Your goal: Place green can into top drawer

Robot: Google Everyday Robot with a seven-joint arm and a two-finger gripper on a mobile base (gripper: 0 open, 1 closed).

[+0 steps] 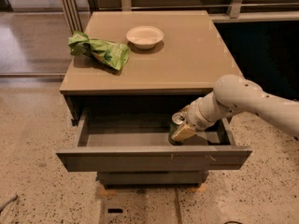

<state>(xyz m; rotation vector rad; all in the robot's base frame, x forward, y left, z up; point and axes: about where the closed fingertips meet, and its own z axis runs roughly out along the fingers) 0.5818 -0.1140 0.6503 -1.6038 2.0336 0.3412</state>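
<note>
- Green can (178,120) sits inside the open top drawer (154,158), toward its front right.
- The end effector (181,130) reaches into the drawer, its fingers open at the can.

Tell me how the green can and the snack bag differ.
The green can stands in the open top drawer, released by the gripper; the snack bag lies loose on the cabinet top. The can is dark with a silver top; the bag is light green and crumpled. Both are green.
</note>
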